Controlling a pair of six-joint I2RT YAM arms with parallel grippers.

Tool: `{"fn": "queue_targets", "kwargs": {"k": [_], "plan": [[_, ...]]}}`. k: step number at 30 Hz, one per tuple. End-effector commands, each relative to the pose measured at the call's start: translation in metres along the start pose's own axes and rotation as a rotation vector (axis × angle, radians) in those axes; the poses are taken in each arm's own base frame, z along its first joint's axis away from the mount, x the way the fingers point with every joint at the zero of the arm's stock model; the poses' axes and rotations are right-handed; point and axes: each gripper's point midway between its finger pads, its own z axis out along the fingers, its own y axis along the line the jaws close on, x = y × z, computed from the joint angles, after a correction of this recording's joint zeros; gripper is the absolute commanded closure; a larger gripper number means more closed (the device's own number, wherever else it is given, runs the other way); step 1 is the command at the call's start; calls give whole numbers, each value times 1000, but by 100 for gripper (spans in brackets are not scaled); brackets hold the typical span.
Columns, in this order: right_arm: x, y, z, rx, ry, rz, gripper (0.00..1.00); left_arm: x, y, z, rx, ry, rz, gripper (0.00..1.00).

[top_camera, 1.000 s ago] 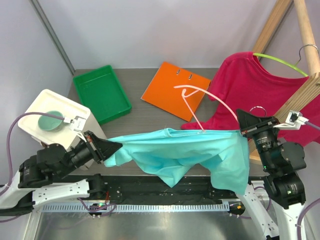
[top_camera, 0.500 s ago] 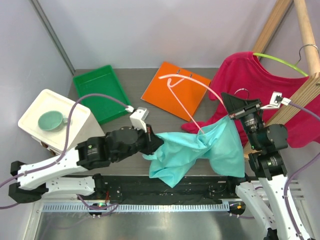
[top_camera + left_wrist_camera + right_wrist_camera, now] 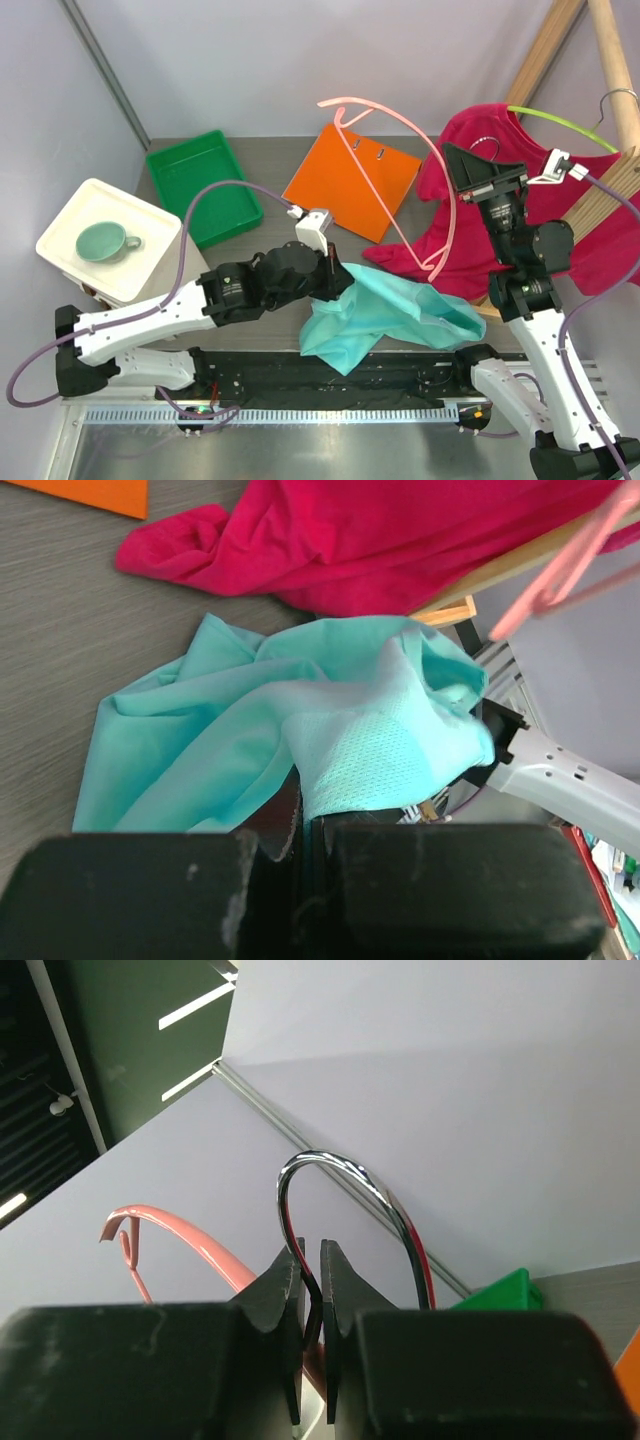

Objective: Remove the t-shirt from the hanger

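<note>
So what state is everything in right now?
teal t-shirt: off the hanger, hanging above the table, pinched by the left gripper.
pink hanger: bare, held aloft by the right gripper.
red t-shirt: hanging, hem draped on the table.
green tray: empty.
orange binder: closed, flat.
cup: upright.

The t-shirt (image 3: pixel 400 310) hangs above the table (image 3: pixel 270 225) before the folder (image 3: pixel 350 180), tray (image 3: pixel 200 190) at left, hanger (image 3: pixel 451 210) at right.
</note>
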Motion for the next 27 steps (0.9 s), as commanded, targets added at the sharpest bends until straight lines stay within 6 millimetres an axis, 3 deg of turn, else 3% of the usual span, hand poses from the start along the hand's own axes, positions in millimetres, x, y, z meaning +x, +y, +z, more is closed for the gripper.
{"fn": "queue_targets", "kwargs": {"k": [1, 2, 3, 6, 9, 14, 16, 19, 22, 23, 24, 25, 26, 27], "plan": [[-27, 50, 9, -99, -46, -21, 99, -28, 7, 7, -9, -56, -71, 100], [-24, 46, 8, -77, -31, -41, 99, -24, 10, 8, -2, -16, -76, 100], [-25, 48, 6, -74, -28, -55, 99, -35, 23, 12, -31, -25, -96, 100], [-19, 46, -3, -43, 12, -97, 99, -41, 46, 14, -69, -5, -122, 100], [-11, 45, -17, -32, 55, -124, 99, -47, 49, 15, -35, -8, -138, 100], [5, 20, -34, 85, 158, -195, 99, -27, 52, 36, 0, 60, -179, 100], [6, 19, -41, 93, 173, -237, 99, -23, 53, 44, 9, 64, -193, 100], [13, 4, -53, 155, 221, -282, 99, -16, 62, 53, -7, 61, -217, 100], [18, -16, -59, 225, 262, -334, 99, -22, 76, 50, -60, 7, -236, 100], [20, -20, -60, 240, 275, -345, 99, -21, 86, 50, -89, -2, -249, 97], [22, -26, -61, 254, 291, -355, 99, -25, 89, 45, -97, -18, -255, 81], [27, -35, -62, 280, 320, -366, 99, -27, 100, 41, -134, -25, -261, 73], [29, -39, -63, 290, 332, -370, 99, -30, 104, 36, -146, -36, -254, 52], [32, -43, -64, 301, 351, -374, 99, -35, 106, 27, -152, -57, -248, 45]]}}
